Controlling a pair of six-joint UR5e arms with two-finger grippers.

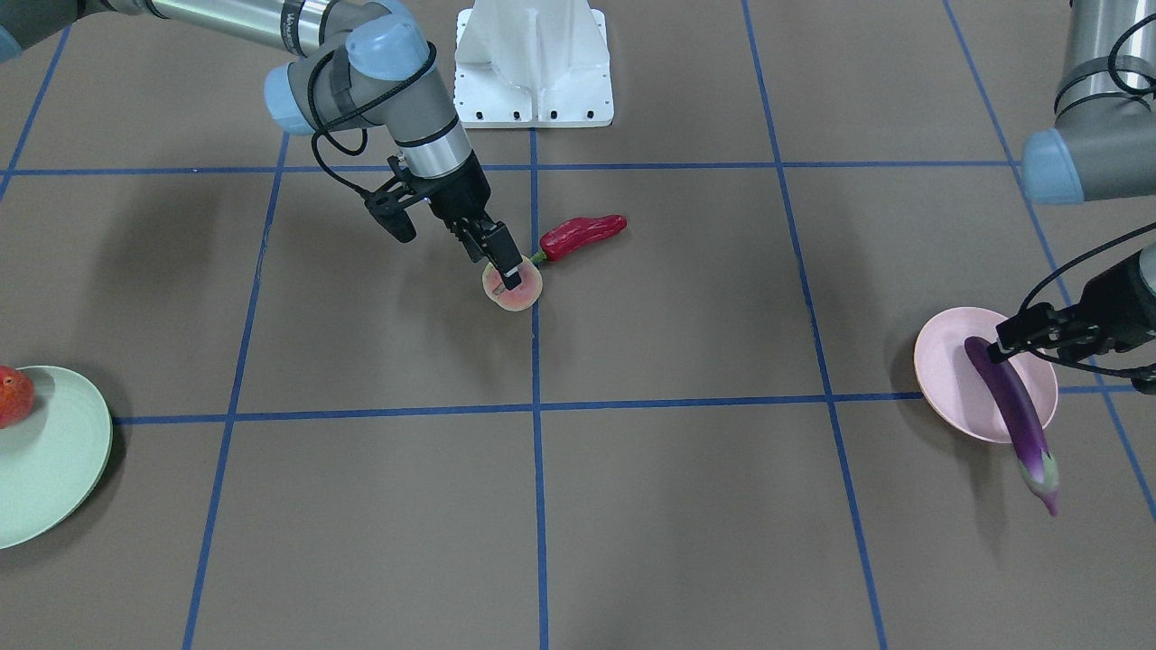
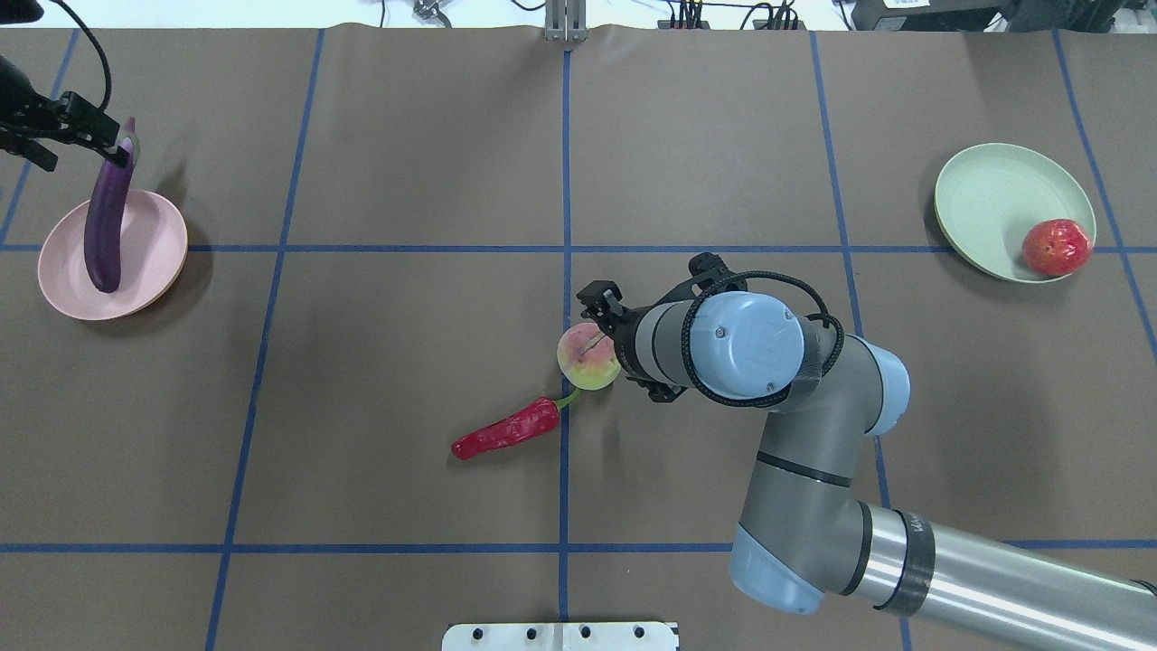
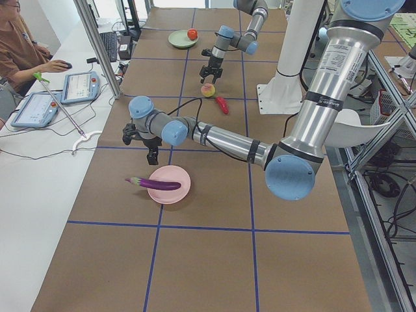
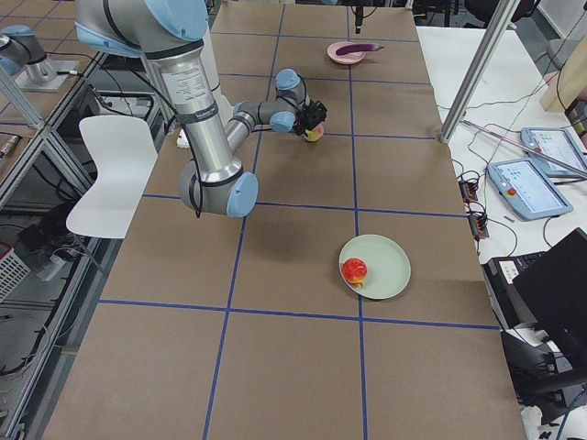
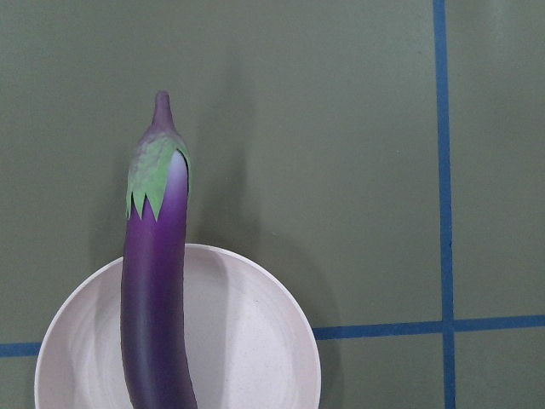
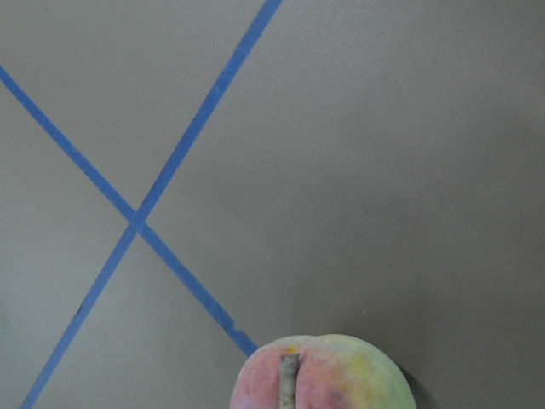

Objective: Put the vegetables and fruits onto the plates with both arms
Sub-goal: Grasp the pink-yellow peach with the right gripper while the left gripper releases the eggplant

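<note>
Two grippers. Your right gripper (image 1: pixel 508 272) is down at the round pink-green peach (image 2: pixel 586 362), beside the shiny red chili pepper (image 1: pixel 582 236), likely for a lift; it is open, not pinching the peach. Your left gripper (image 1: pixel 1006 344) hangs parted and empty above the long purple eggplant (image 5: pixel 153 298), which lies across the pale pink plate (image 1: pixel 944 361) and overhangs it. Only the left side view shows that clearance.

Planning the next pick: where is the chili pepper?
Overhead view: the chili pepper lies just left of the centre tape line, stem toward the peach.
</note>
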